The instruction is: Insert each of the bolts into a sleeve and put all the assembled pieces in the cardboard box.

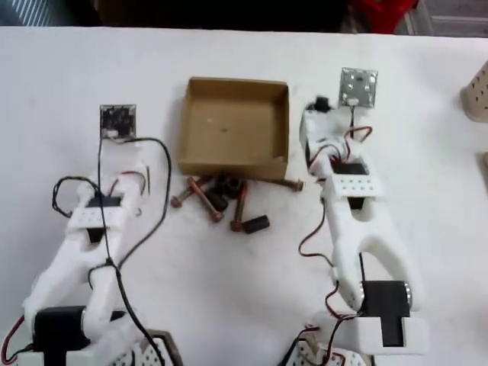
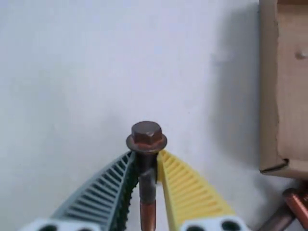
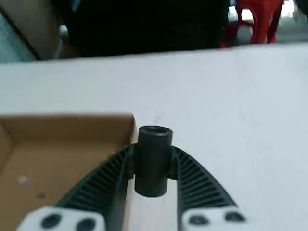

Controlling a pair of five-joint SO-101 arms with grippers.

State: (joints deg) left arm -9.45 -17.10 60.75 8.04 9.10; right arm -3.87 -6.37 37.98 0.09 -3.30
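My left gripper is shut on a copper bolt, whose hex head sticks out past the grey and yellow fingertips over bare table. The cardboard box is beside it. My right gripper is shut on a black sleeve, held upright with its hole up, just off the corner of the cardboard box. In the high view the open cardboard box sits between the two arms. Several loose bolts and sleeves lie in a pile against its near wall.
One bolt lies at the box's near right corner and a black sleeve on the pile's near side. Loose cables hang off both arms. A perforated beige object stands at the right edge. Open table spreads left of the box.
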